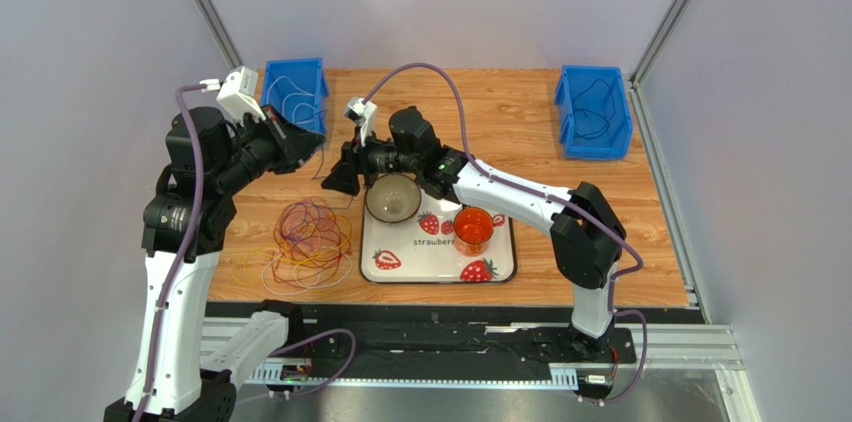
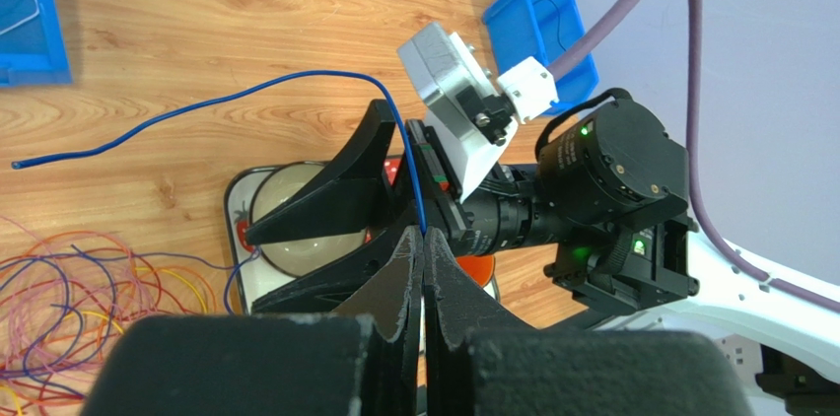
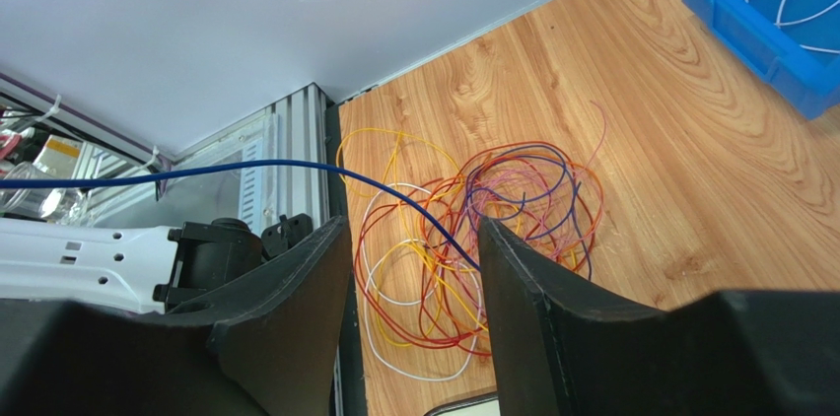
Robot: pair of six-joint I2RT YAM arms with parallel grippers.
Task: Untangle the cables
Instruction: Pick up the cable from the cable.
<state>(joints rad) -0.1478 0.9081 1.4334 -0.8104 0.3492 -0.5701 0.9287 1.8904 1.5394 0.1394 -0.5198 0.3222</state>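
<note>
The cables [image 1: 310, 237] lie in a loose tangle of yellow, orange, red, purple and white loops on the wooden table, left of the tray; the same tangle [image 3: 473, 229] shows in the right wrist view. One blue cable [image 2: 197, 107] is lifted out of it. My left gripper [image 2: 424, 234] is shut on this cable, and its free end trails off to the left. My right gripper [image 3: 412, 229] hangs open behind the tangle. The blue cable [image 3: 246, 164] crosses between its fingers and disappears behind the right one. Both grippers [image 1: 310, 147] [image 1: 338, 180] sit close together.
A white strawberry tray [image 1: 430, 267] holds a bowl [image 1: 392, 200] and an orange cup [image 1: 473, 230], right beside my right gripper. A blue bin [image 1: 297, 92] with white cables stands at the back left, another blue bin [image 1: 595, 112] with a dark cable at the back right.
</note>
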